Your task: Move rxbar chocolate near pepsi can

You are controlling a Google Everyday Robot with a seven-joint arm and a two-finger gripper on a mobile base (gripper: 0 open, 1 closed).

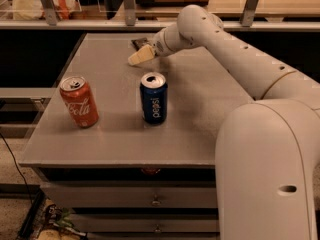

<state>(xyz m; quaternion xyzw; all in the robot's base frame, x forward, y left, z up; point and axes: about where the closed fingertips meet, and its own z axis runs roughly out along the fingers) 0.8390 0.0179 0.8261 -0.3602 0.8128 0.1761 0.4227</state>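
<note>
Though the pincer (141,55), grip unclear, sits beside the rxbar chocolate (138,42), that light, slick bar likely needs pinching edgewise.

1. Arm (235,49): smooth white tube, small dark holes, one thin tan joint ring.
2. Shoulder (265,169): bulky white shell, one oval slot.
3. Hand (141,55), beyond the pepsi can (153,98): pale cream wedge.

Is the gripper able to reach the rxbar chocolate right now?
Probably yes. The gripper is right beside the rxbar chocolate near the far edge of the table; the pepsi can and Coca-Cola can stand nearer the front, out of the way.
</note>
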